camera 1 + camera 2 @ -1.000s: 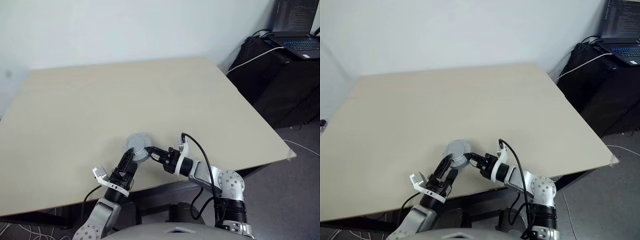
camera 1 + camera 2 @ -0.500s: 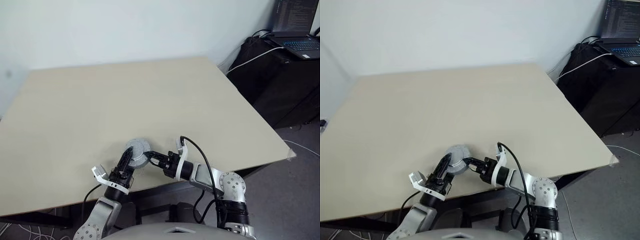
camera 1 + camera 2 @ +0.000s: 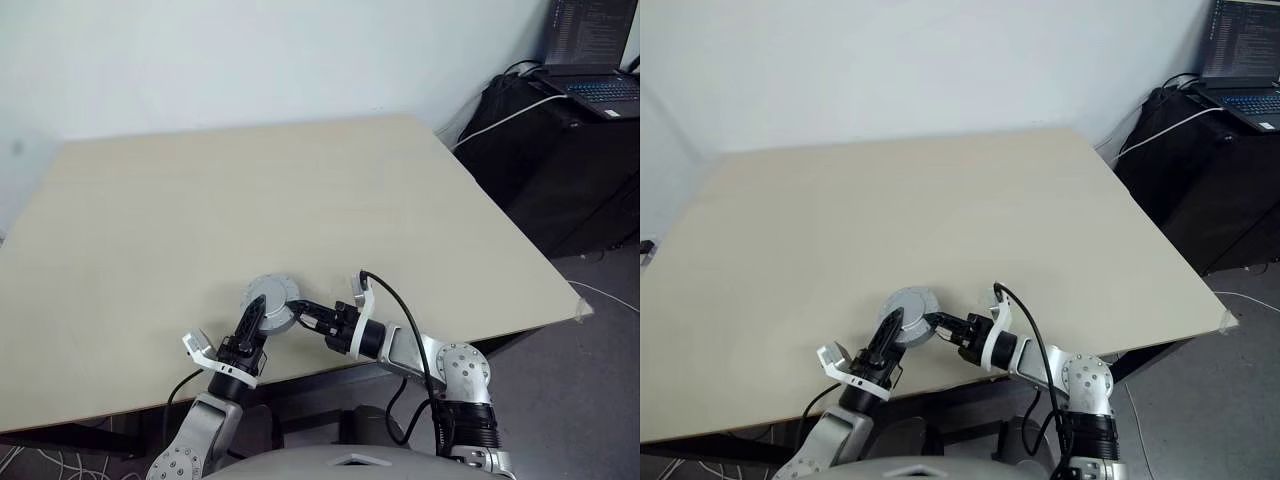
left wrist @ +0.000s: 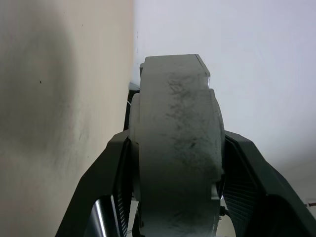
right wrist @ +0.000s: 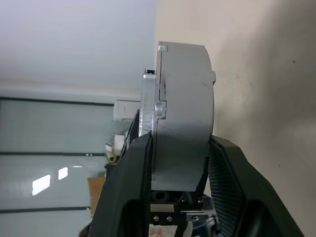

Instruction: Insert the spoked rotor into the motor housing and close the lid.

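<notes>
Left gripper (image 4: 173, 197): we see fingers clamped across the grey round metal motor housing (image 3: 270, 298), near table (image 3: 300, 190) front edge.
Right gripper (image 5: 180, 187): fingers clamp the same housing.
Wrist views: we see its rim edge-on.

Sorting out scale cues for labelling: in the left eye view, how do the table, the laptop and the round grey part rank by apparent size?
1. the table, by far the largest.
2. the laptop, though it is cut off by the picture edge and farther away.
3. the round grey part, smallest despite being nearest the camera.
</notes>
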{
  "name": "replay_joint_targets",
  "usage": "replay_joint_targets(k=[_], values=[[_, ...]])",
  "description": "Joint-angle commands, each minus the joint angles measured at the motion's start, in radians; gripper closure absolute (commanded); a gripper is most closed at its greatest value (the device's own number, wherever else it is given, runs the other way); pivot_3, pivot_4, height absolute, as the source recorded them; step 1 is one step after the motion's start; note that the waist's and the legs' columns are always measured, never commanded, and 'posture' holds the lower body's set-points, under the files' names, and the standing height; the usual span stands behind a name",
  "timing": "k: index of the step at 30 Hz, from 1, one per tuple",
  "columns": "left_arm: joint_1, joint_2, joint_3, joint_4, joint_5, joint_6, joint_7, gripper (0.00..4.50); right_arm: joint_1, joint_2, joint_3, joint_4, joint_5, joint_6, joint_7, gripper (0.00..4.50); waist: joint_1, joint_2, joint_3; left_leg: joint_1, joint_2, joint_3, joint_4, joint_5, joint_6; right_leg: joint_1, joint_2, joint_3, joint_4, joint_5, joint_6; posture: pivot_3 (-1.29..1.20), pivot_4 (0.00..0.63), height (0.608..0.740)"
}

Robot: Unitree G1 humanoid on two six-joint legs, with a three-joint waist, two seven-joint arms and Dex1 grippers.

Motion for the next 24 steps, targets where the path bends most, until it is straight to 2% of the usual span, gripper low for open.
replay_joint_targets(k=[1, 9, 14, 17, 22, 24], values=[[-0.033, -0.066, -0.039, -0.058, 0.004, 0.003, 0.0, 2.41, -0.021, -0.003, 0.0, -0.043, -0.031, -0.048, 0.016, 2.47, 0.001, 0.0, -0.001, 0.0, 0.0, 0.0, 0.0, 0.0, 0.0, 0.0, 0.0, 0.0, 0.0, 0.0, 0.0, 0.0, 0.0, 0.74], [-0.056, -0.069, -0.013, -0.066, 0.029, -0.043, 0.007, 2.41, -0.013, -0.032, 0.001, -0.063, -0.038, -0.044, 0.041, 0.0, 0.002, 0.0, -0.002, 0.0, 0.0, 0.0, 0.001, 0.0, 0.0, 0.0, 0.0, 0.0, 0.0, 0.0, 0.0, 0.0, 0.0, 0.74], [-0.09, -0.072, 0.041, -0.053, 0.079, -0.141, 0.027, 2.41, 0.004, -0.086, 0.023, -0.137, -0.107, -0.087, 0.088, 0.0, 0.004, 0.0, -0.003, 0.0, 0.0, 0.0, 0.001, 0.0, 0.0, 0.0, 0.0, 0.0, 0.0, 0.0, 0.0, 0.0, 0.0, 0.74], [-0.118, -0.067, 0.075, -0.052, 0.089, -0.197, 0.051, 2.41, 0.026, -0.154, 0.098, -0.216, -0.273, -0.204, 0.166, 0.0, 0.008, -0.001, -0.003, 0.0, 0.0, 0.0, 0.001, 0.0, 0.0, 0.0, 0.0, 0.0, 0.001, 0.0, 0.0, 0.0, 0.0, 0.74], [-0.2, -0.062, 0.166, -0.009, 0.117, -0.305, 0.108, 2.41, 0.091, -0.307, 0.33, -0.27, -0.746, -0.674, 0.372, 0.0, 0.01, -0.001, -0.008, 0.001, 0.0, 0.0, 0.003, 0.0, 0.0, 0.001, 0.001, 0.001, 0.001, 0.0, 0.0, 0.0, 0.0, 0.74], [-0.223, -0.062, 0.186, 0.011, 0.122, -0.333, 0.124, 2.41, 0.108, -0.353, 0.401, -0.245, -0.876, -0.821, 0.435, 0.0, 0.01, -0.004, -0.01, 0.001, -0.001, 0.002, 0.003, 0.0, 0.001, 0.002, 0.0, 0.002, 0.001, 0.0, 0.001, 0.0, 0.0, 0.74]])
